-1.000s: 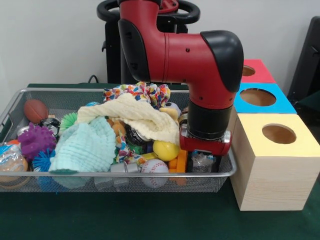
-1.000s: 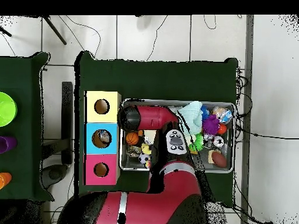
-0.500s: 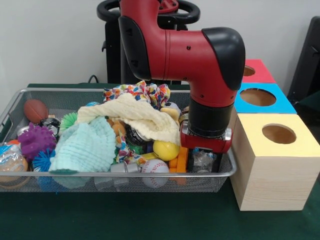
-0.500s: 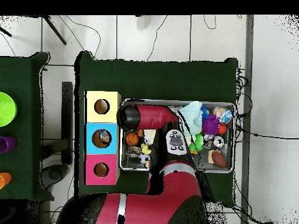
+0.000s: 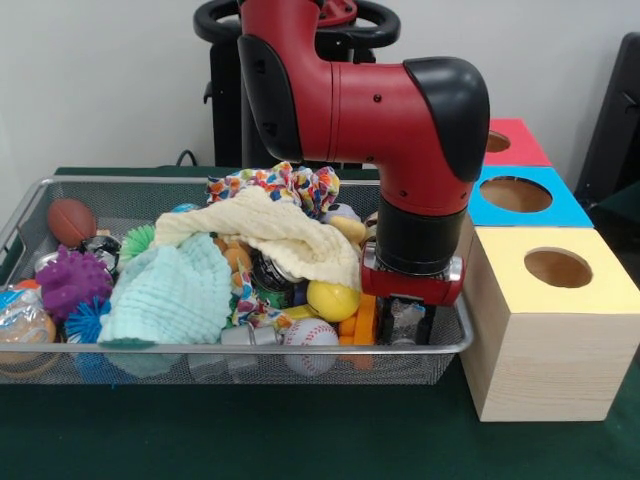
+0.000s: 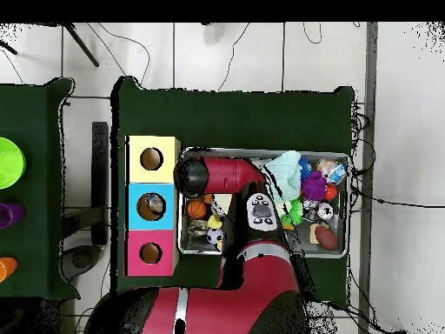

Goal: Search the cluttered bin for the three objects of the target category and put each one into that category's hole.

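Observation:
My gripper point(image 5: 405, 322) hangs low in the right end of the wire bin point(image 5: 150, 348), under the red and black wrist. A crinkly clear-wrapped item point(image 5: 406, 318) sits right at its tip. Beside it lie an orange block point(image 5: 358, 322), a yellow ball point(image 5: 331, 300) and a baseball point(image 5: 308, 338). A yellow cloth point(image 5: 270, 235) and a mint cloth point(image 5: 172, 292) cover the middle of the pile. From overhead the arm point(image 6: 213, 174) hides the gripper, and an orange basketball point(image 6: 197, 208) shows near it.
Three wooden boxes with round holes stand right of the bin: yellow point(image 5: 555, 330), blue point(image 5: 560, 210), red point(image 5: 525, 140). At the bin's left end lie a purple spiky ball point(image 5: 70, 282) and a brown football point(image 5: 72, 220). A patterned cloth point(image 5: 285, 185) lies at the back.
The wrist has stayed at the same height inside the bin's right end. The pile looks almost unchanged.

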### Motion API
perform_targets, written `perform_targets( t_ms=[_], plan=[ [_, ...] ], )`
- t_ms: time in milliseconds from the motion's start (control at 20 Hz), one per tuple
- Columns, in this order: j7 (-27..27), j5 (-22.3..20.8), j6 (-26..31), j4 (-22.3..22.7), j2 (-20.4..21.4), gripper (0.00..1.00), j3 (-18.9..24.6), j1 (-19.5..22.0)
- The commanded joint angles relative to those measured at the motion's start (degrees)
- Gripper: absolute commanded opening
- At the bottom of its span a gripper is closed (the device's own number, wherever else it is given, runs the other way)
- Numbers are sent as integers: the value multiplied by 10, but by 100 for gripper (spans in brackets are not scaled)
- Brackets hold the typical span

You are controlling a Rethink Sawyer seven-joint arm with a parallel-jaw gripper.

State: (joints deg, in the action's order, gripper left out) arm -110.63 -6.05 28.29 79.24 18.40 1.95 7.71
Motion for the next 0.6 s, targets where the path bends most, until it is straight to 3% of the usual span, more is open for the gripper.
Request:
perform_targets(
  t_ms=[50,350,600],
  plan=[
    [-16,-6,36,43,-18,0,54,-14],
    [-25,-8,35,43,-11,0,46,-21],
    [-41,-8,52,58,36,0,21,-39]
  ],
)
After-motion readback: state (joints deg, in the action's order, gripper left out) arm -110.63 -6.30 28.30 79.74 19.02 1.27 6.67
